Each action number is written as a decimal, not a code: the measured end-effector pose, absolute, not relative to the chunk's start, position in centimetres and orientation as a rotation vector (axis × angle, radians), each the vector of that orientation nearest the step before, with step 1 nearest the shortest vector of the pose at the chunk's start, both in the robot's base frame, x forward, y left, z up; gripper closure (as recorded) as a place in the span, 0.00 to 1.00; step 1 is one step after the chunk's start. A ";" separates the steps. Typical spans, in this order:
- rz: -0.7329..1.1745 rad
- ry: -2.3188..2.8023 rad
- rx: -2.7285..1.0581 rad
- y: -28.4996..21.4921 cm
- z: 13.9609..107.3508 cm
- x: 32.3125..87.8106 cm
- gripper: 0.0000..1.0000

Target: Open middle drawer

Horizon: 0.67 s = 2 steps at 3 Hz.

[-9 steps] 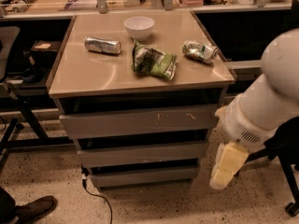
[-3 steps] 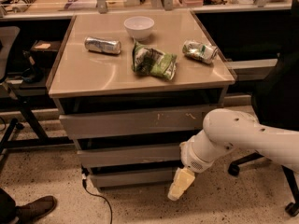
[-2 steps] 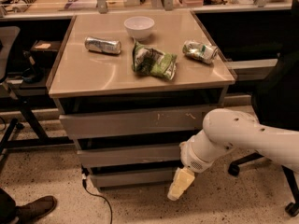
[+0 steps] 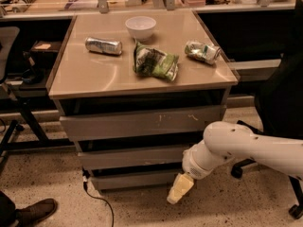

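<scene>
Pale yellow hand below grey middle drawer, white bowl, green bag

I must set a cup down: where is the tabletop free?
The front strip of the tabletop, ahead of the silver can and green bag, is bare. Around the bowl and crushed can it is crowded. The pincer hangs low, near the bottom drawer.

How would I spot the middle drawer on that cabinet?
Find the beige-topped cabinet with three stacked grey fronts; the robot's pale end effector hangs low at their right. The middle drawer is the plain second front, shorter than the scratched top front, taller than the bottom front.
</scene>
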<state>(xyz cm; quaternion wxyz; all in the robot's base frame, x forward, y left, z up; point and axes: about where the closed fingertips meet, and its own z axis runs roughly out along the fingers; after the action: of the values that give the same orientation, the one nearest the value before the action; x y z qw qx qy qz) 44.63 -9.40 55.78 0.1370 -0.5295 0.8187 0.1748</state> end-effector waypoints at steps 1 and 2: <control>0.503 2.401 -1.424 -10.2 51.8 47.5 0.00; 0.481 2.411 -1.363 -10.9 49.1 50.6 0.00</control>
<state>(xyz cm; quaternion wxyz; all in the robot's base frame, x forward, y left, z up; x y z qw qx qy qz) 50.63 -10.94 49.10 0.1646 -0.4784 0.8459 0.1687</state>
